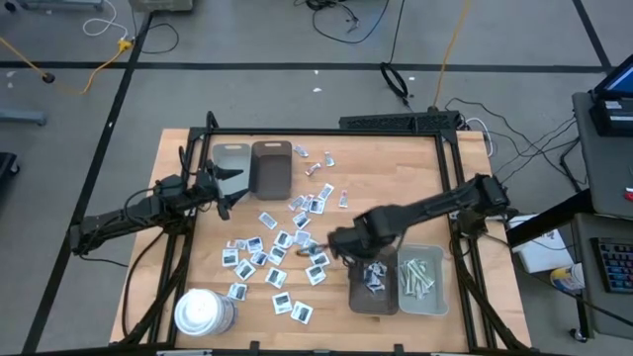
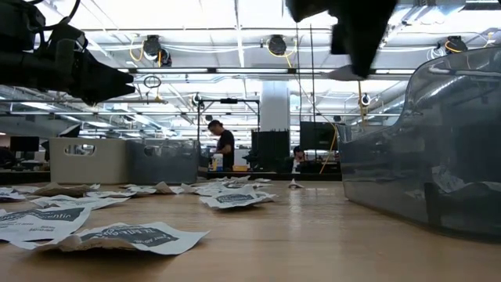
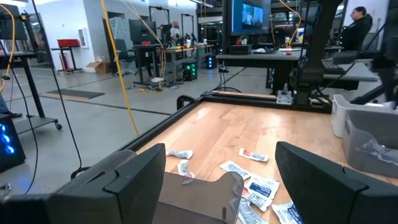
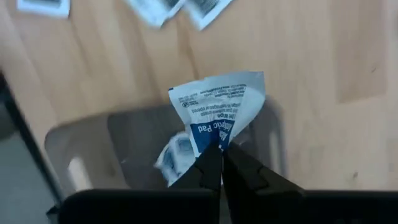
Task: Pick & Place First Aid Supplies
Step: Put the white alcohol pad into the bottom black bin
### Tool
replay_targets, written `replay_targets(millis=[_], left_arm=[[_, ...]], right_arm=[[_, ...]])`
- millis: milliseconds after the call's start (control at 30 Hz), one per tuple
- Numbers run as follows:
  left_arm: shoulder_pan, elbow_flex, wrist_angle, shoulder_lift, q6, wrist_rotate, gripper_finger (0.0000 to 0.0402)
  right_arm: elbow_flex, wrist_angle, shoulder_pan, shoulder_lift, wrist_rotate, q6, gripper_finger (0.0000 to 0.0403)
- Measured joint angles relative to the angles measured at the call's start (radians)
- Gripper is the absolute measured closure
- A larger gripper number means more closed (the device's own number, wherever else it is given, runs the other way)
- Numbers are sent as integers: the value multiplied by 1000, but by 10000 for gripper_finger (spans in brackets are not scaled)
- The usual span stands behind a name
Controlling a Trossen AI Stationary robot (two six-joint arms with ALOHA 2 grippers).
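Many small white packets with dark-blue print (image 1: 282,247) lie scattered on the wooden table's middle. My right gripper (image 1: 348,247) hangs above the far left corner of a dark tray (image 1: 374,292) at the near right. It is shut on one crumpled packet (image 4: 217,106), which also shows in the low view as the packet (image 2: 344,74). A few packets (image 4: 177,152) lie in that tray. My left gripper (image 3: 221,168) waits at the table's left, held level and open, with nothing between its fingers. My right gripper pinches the packet by one corner (image 4: 214,140) of its blue-printed part, between its two fingertips. The fingers come from above, pointing steeply down. The packet is lifted clear, crumpled, sticking out beyond the fingertips over the tray's edge.
A grey tray (image 1: 423,279) with pale strips stands beside the dark one. Two more trays (image 1: 271,168) stand at the far left, near my left gripper. A large white cylinder (image 1: 203,311) stands at the near left corner. Black frame rails border the table.
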Motion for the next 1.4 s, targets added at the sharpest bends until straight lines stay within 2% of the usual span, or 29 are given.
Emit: replay_targets(millis=[267,500,733,1200,1400], left_arm=[[0,0,0,0,0,0,96],[0,0,0,0,0,0,96],[0,0,0,0,0,0,96],[0,0,0,0,0,0,96],[0,0,0,0,0,0,96]], right_arm=[[-172,71,141,-98,0,106,403],[-252,82,196,-147,-25,166,403],[-257,98,200,-156,-20,144,403],[-512,510,199,-156,-17,67,399],[-562,550,195,-155,9,40,376]])
